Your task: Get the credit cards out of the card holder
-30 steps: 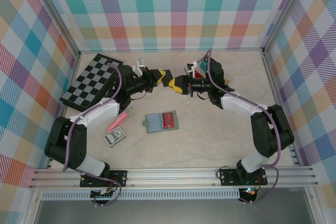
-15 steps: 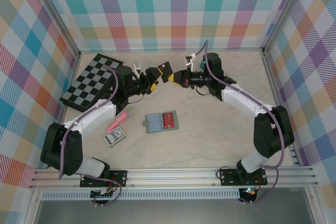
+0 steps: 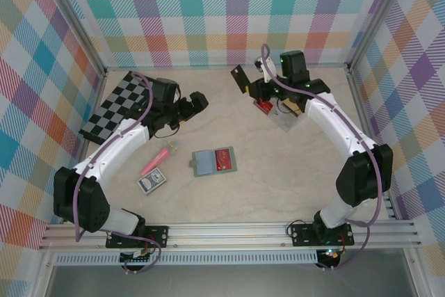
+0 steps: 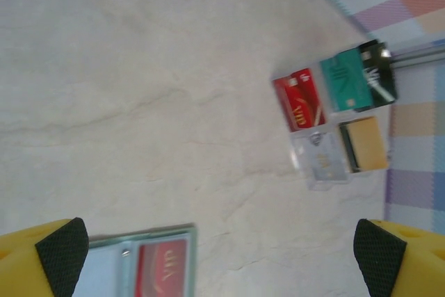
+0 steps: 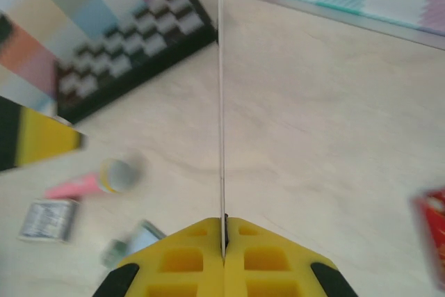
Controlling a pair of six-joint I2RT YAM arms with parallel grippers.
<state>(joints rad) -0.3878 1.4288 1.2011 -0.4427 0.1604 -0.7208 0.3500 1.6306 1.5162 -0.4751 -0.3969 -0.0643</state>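
Note:
The card holder (image 3: 214, 161) lies open on the table mid-front, a red credit card (image 3: 224, 160) still in its slot; the left wrist view has it at the bottom edge (image 4: 135, 269). My right gripper (image 3: 253, 86) is shut on a dark credit card (image 3: 241, 78), held above the table at the back; in the right wrist view this card (image 5: 221, 102) is edge-on between the closed yellow fingers (image 5: 224, 233). My left gripper (image 3: 197, 101) hangs open and empty, its pads (image 4: 62, 255) far apart. Red (image 4: 299, 99), teal (image 4: 344, 85) and gold (image 4: 365, 144) cards lie by the back wall.
A clear plastic tray (image 3: 286, 120) sits under the right arm at the back right. The checkered board (image 3: 118, 106) lies back left. A pink tube (image 3: 157, 160) and a blue playing-card pack (image 3: 151, 183) rest left of the card holder.
The grippers met over the table's middle with the dark card. The left one opened, let go and drew back left. The right carried the card toward the back right.

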